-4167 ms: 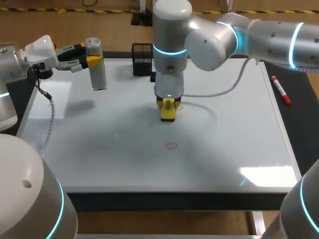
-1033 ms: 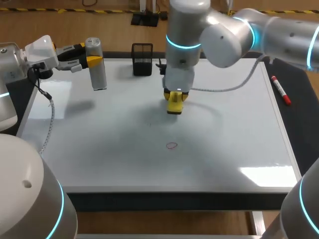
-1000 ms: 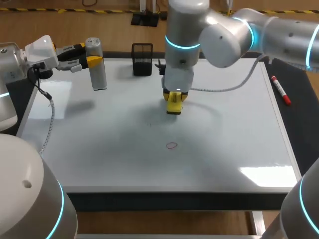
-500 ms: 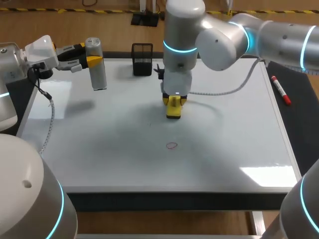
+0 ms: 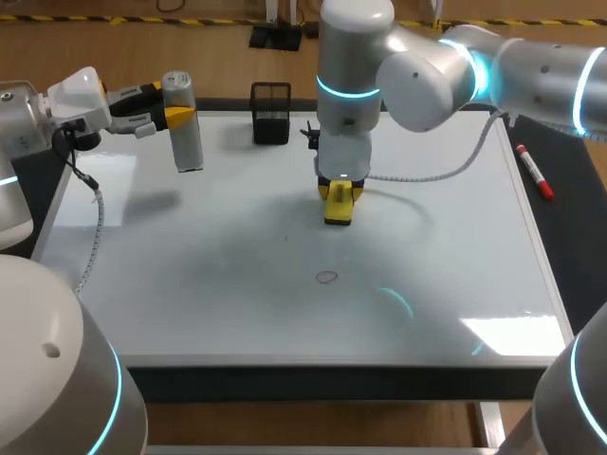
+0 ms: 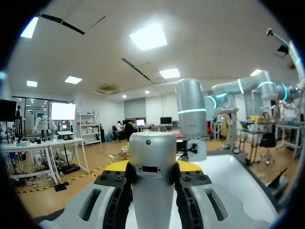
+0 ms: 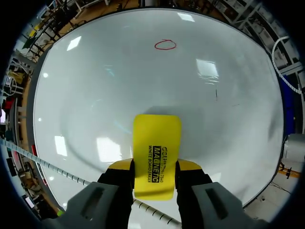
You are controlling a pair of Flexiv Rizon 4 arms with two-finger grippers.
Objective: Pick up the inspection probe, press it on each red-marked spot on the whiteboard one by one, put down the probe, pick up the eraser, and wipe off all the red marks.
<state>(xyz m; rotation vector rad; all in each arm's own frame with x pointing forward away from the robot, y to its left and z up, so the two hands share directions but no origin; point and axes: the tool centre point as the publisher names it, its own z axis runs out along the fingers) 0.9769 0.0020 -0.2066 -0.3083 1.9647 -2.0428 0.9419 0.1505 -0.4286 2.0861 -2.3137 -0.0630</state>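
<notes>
My right gripper [image 5: 340, 192] points down over the middle of the whiteboard [image 5: 190, 284], shut on the yellow eraser [image 5: 340, 207], whose lower end sits at the board surface. In the right wrist view the eraser [image 7: 156, 155] stands between the fingers of the gripper [image 7: 155, 176], with one red ring mark [image 7: 165, 45] well ahead of it. That red mark [image 5: 327, 278] lies nearer the front edge than the eraser. My left gripper [image 5: 156, 116] is at the far left, above the board, shut on the upright grey probe [image 5: 182, 123]. The probe [image 6: 152, 176] fills the left gripper [image 6: 152, 183].
A black mesh holder [image 5: 270, 112] stands at the board's far edge behind the eraser. A red marker pen [image 5: 534, 171] lies on the dark strip right of the board. A grey cable [image 5: 427, 175] from my right arm hangs over the board.
My right gripper has slid the eraser a little to the right. The left arm and the probe have not moved.
</notes>
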